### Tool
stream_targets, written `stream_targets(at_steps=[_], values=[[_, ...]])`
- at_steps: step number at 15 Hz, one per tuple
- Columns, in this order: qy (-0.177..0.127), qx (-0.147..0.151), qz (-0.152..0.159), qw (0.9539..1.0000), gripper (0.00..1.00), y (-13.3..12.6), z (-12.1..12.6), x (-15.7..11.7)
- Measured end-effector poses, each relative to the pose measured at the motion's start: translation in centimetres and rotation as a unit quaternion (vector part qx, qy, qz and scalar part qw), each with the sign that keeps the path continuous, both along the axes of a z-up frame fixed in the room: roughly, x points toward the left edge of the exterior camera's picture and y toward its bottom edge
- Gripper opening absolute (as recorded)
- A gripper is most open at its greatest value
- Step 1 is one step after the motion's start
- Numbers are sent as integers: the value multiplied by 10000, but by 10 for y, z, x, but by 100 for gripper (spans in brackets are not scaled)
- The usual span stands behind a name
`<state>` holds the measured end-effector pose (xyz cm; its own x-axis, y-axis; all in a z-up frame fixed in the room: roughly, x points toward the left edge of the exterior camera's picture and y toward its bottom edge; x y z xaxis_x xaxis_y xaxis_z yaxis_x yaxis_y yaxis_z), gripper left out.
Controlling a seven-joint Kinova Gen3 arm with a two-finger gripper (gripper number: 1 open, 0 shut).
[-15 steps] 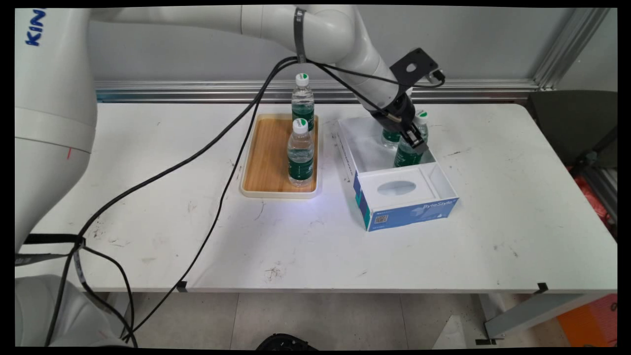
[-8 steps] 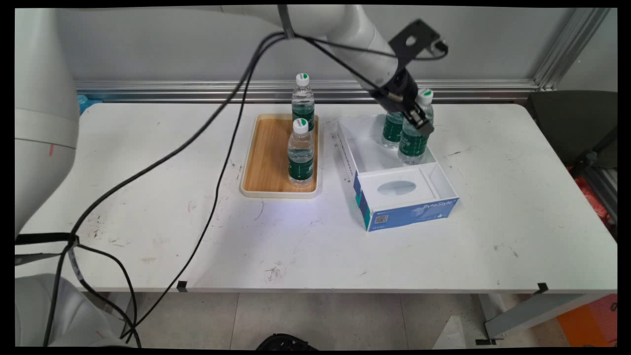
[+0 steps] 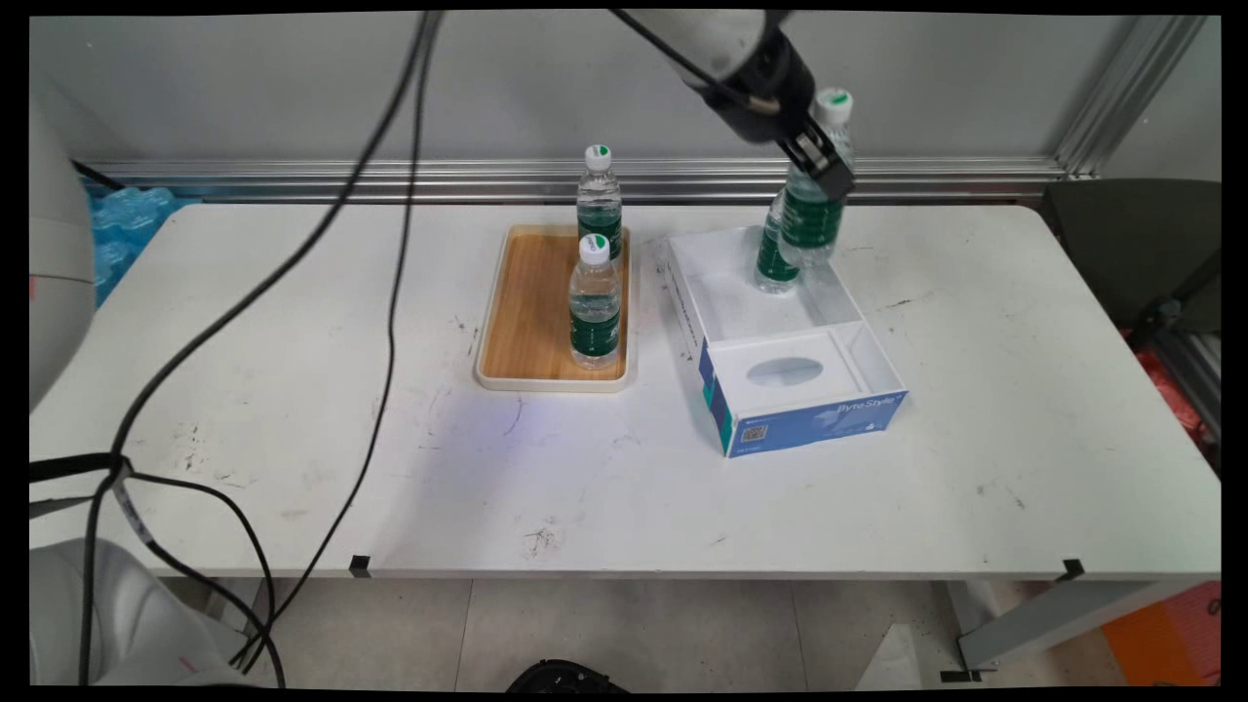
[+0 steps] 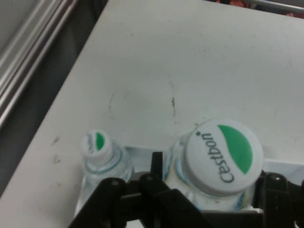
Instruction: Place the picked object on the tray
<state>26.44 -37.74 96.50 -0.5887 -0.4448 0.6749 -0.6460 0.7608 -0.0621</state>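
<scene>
1. Gripper (image 3: 822,161) hangs high over the far end of the white-and-blue cardboard box (image 3: 790,380), its two black fingers clamped on a water bottle (image 3: 811,210) just under the neck.
2. That held bottle is clear of the box floor, upright with a slight tilt, its white cap with a green mark near the top of the main view; in the hand view the same cap (image 4: 223,156) reads "C'estbon" and sits between the black fingers.
3. A second water bottle (image 3: 775,255) stands inside the box's far compartment, partly behind the held one; the hand view shows its smaller cap (image 4: 96,144) off to the left and lower down.
4. The box's near section holds a white insert with an oval opening (image 3: 785,371), and its blue front faces the camera.
5. To the left of the box lies a wooden tray with a pale rim (image 3: 517,382); two more water bottles stand along its right side, one near (image 3: 595,304) and one far (image 3: 598,203).
6. Black cables (image 3: 380,322) trail from the arm across the left part of the white table (image 3: 604,487).
</scene>
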Motion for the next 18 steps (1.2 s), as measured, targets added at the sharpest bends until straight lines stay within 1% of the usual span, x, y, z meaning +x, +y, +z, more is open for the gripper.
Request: stream_targets(at_steps=[4,6,8,11,13,16,18], values=[[-118,-74,57,9999,0,15,27,28],[-222,-138,76,9996,0,29,46,56],[-303,-160,116,9993,0,40,60,83],[-401,-138,283,9987,0,58,77,125],[-453,-111,458,9979,0,70,86,155],[-487,-65,741,9960,0,82,94,194],[-497,-20,906,9946,0,88,95,215]])
